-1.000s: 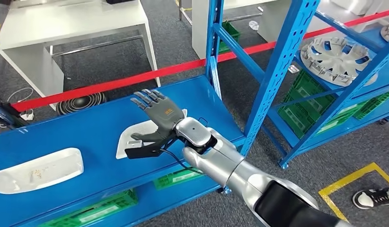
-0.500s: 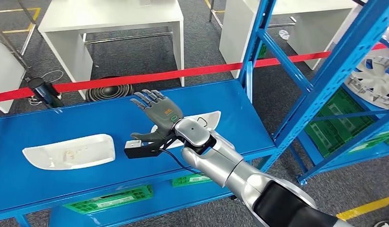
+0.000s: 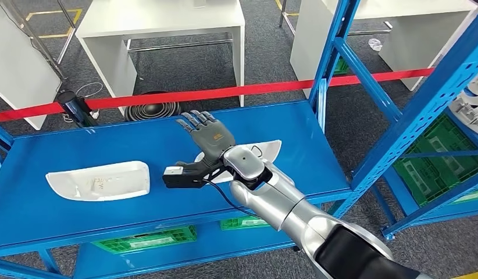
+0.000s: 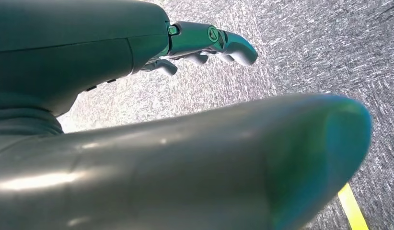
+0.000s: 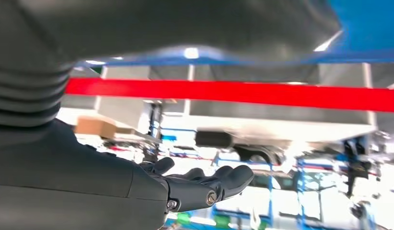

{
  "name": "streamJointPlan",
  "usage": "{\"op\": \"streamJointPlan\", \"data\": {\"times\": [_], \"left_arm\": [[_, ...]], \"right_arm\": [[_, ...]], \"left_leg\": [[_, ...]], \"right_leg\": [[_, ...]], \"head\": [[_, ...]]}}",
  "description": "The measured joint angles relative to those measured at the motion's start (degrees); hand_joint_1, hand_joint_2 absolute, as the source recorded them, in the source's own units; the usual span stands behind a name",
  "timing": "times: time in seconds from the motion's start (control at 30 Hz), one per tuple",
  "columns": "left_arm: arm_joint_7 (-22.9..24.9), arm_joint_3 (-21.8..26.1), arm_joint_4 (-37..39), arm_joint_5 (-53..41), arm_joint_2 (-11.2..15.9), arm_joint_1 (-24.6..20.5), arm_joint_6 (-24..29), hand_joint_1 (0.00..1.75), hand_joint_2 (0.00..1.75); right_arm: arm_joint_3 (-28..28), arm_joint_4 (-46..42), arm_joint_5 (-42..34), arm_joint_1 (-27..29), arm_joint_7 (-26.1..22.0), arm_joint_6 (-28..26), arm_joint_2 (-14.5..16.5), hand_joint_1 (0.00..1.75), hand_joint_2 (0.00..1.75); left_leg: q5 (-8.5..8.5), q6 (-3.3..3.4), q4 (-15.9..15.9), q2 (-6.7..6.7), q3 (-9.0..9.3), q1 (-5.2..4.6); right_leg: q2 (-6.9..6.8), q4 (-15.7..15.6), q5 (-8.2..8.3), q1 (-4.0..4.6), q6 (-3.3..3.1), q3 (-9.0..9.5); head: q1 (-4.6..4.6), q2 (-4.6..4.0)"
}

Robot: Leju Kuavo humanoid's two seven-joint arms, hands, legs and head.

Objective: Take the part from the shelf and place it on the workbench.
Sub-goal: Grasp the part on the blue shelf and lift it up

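Two white, elongated parts lie on the blue shelf [image 3: 132, 145]. One white part [image 3: 98, 181] sits at the left. The other white part [image 3: 267, 149] lies at the middle right, mostly hidden under my right hand [image 3: 206, 138]. That hand hovers just over it, palm down, fingers straight and spread, holding nothing. In the right wrist view my right hand [image 5: 201, 184] shows its dark fingers stretched out against the red tape and tables behind. My left hand [image 4: 204, 44] hangs over the grey floor with loosely extended fingers and nothing in it.
A red barrier tape [image 3: 254, 89] runs behind the shelf. White tables [image 3: 161, 17] stand beyond it. Blue shelf uprights [image 3: 335, 52] rise at the right of the part. Green crates [image 3: 146, 239] sit on the lower level. A black coiled object [image 3: 152, 110] lies on the floor.
The camera has turned, so the whole scene has slid to the right and the left part has come fully into view. My right hand stays spread over the right-hand part.
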Motion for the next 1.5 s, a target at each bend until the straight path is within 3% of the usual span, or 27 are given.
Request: {"op": "streamJointPlan", "data": {"times": [0.33,1.1,1.23,1.5], "left_arm": [[0.4,0.0,0.0,0.0,-0.1,0.5,0.2,0.00,0.00],[-0.1,0.1,0.0,0.3,-0.4,0.7,0.5,0.00,0.00],[-0.1,0.1,0.0,0.4,-0.4,0.7,0.5,0.00,0.00],[-0.6,0.3,0.0,1.3,-0.4,1.4,0.9,0.00,0.00]], "right_arm": [[-0.1,0.9,1.2,2.6,3.6,2.4,-0.8,0.00,1.75],[0.7,0.9,-2.2,5.0,2.1,6.9,-0.5,0.00,1.75],[0.8,0.8,-2.5,5.1,2.1,6.4,-0.5,0.00,0.00],[0.3,-6.1,-4.3,5.5,1.7,0.2,-0.7,0.00,0.00]], "left_leg": [[0.34,-0.58,-0.5,0.06,0.24,0.00],[0.34,-0.57,-0.5,0.06,0.19,-0.02],[0.34,-0.57,-0.5,0.07,0.19,-0.02],[0.34,-0.57,-0.5,0.08,0.19,-0.02]], "right_leg": [[0.08,0.0,0.01,0.03,-0.52,-0.07],[0.06,0.0,0.02,-0.14,-0.51,-0.04],[0.06,0.0,0.02,-0.13,-0.51,-0.04],[0.08,0.0,0.02,-0.13,-0.52,-0.07]], "head": [[0.00,0.00],[0.00,0.00],[0.00,0.00],[0.01,0.00]]}}
